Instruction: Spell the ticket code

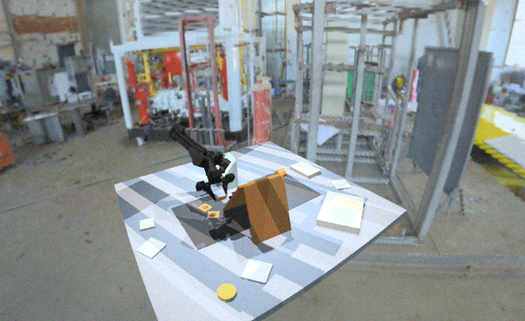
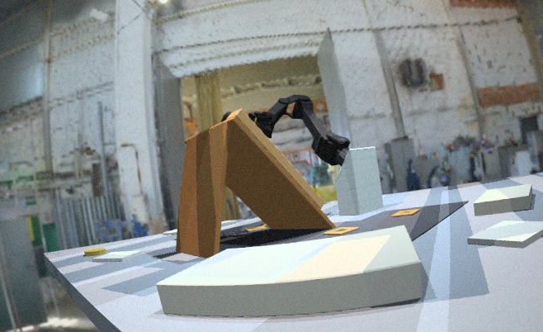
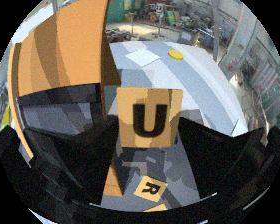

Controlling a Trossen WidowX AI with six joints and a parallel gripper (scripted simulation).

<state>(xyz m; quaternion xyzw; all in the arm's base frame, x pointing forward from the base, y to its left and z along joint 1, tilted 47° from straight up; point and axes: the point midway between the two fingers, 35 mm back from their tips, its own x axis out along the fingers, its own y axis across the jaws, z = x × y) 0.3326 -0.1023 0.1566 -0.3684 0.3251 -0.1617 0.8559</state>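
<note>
This looks like a large industrial workshop. Bare metal frames (image 1: 317,80) stand on a stained concrete floor (image 1: 77,223), and cluttered workbenches (image 1: 43,116) line one side. Behind rise tall, peeling walls (image 2: 389,62)

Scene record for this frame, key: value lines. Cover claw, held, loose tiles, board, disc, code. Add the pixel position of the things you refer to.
claw: shut on the U tile, above the mat
held: U tile (image 1: 220,197) (image 3: 150,118), letter facing the wrist camera
loose tiles: R tile (image 3: 151,188) flat on the mat (image 1: 193,233) (image 2: 439,211); others nearby, letters not readable
board: orange (image 1: 268,208) (image 2: 274,186) (image 3: 61,50), leaning, beside the claw
disc: yellow (image 1: 226,292) (image 2: 95,252) (image 3: 176,54), flat on the counter (image 1: 201,279) (image 2: 121,281) (image 3: 191,75)
code: cannot tell, ticket text not legible
</note>
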